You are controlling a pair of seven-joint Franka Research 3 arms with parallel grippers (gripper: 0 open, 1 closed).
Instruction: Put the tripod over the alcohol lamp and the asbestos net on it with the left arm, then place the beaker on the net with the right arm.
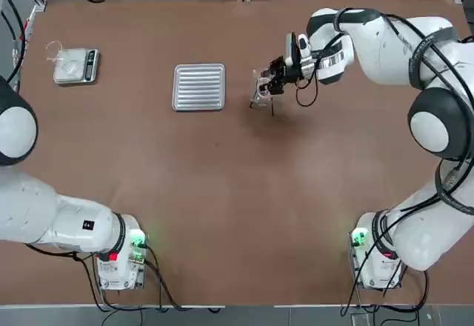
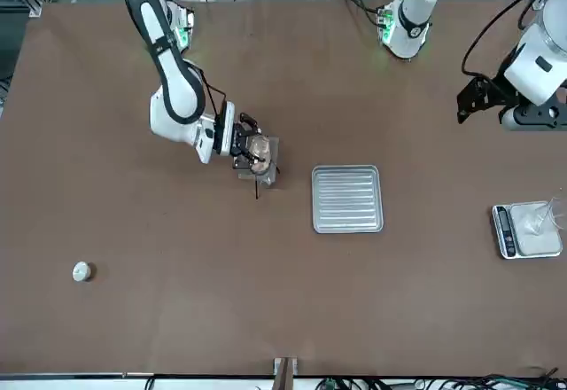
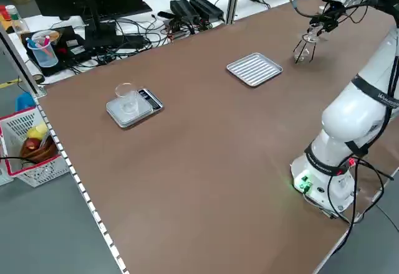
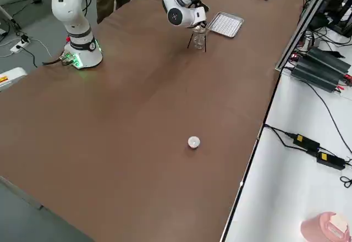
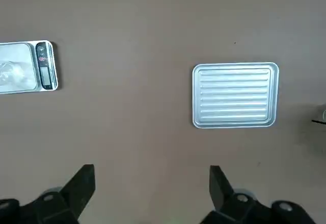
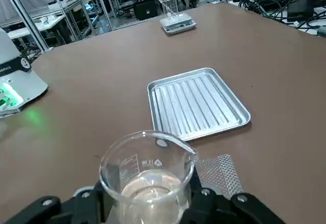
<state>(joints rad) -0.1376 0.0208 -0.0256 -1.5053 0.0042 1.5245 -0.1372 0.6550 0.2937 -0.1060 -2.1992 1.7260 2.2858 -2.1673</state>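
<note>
The relation that matters is vertical: the clear glass beaker (image 6: 147, 168) is at the mesh, its upright axis to be centred on the tripod. The right gripper (image 6: 149, 191) reaches in from about 3 o'clock in the top view, its fingers closed around the beaker's sides, with the mouth up. The square grey wire-mesh net (image 6: 219, 173) shows just beside and below the glass; whether the base touches it, I cannot tell. Under the net stands the thin black wire tripod (image 4: 205, 45), with the squat clear-glass alcohol lamp (image 4: 198, 43) between its legs.

The right arm is much the nearer. The left gripper (image 5: 152, 178) is idle on the 9 o'clock side, fingers wide apart and holding nothing. The ribbed silver tray (image 1: 198, 87) lies at 9 o'clock from the tripod.

Placing the beaker looks like the last step: settle it square, then spread the fingers evenly, lest the net tip.
</note>
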